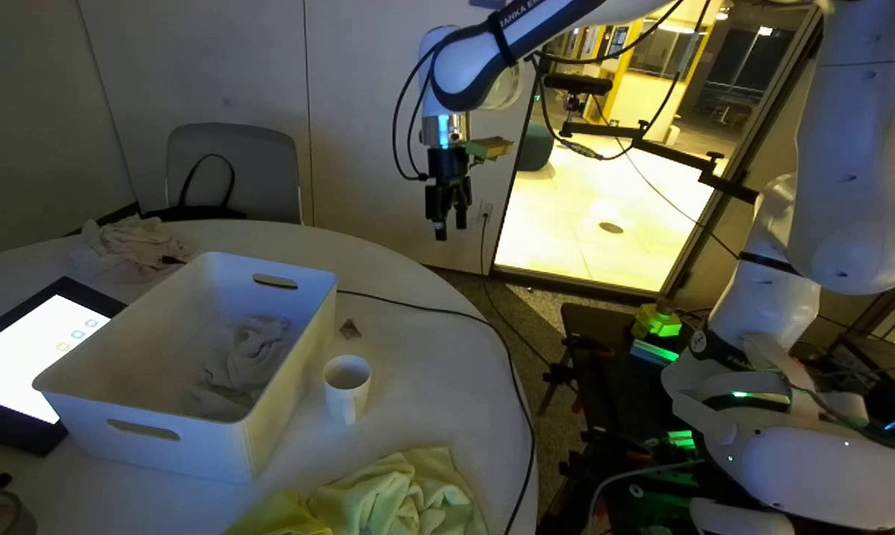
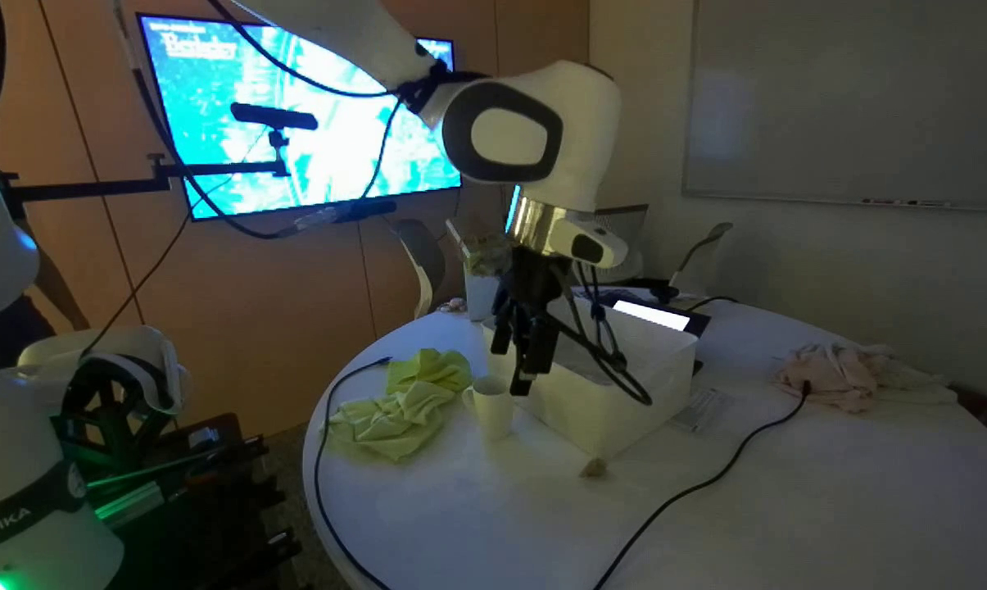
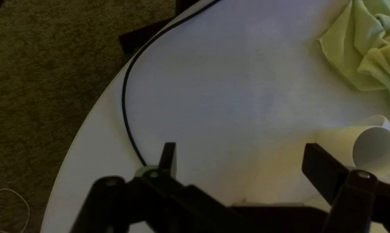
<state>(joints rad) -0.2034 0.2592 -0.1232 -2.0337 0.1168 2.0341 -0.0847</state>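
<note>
My gripper (image 1: 451, 224) is open and empty, pointing down above the white table (image 1: 432, 394). It also shows in an exterior view (image 2: 513, 370), and its spread fingers show in the wrist view (image 3: 239, 149). A white mug (image 1: 345, 397) stands upright beside the bin; it is to the right in the wrist view (image 3: 335, 142), apart from the fingers. A white bin (image 1: 172, 453) with handle slots holds a crumpled whitish cloth (image 1: 246, 360). A crumpled light green cloth (image 2: 403, 418) with a yellower part lies by the mug and shows in the wrist view (image 3: 369, 64).
A black cable (image 2: 714, 478) runs across the table and along its edge (image 3: 125, 106). A lit screen (image 1: 35, 357) lies behind the bin. A pinkish cloth (image 2: 837, 377) lies farther along the table. A small brown piece (image 2: 594, 468) lies near the bin. A chair (image 1: 258, 167) stands behind.
</note>
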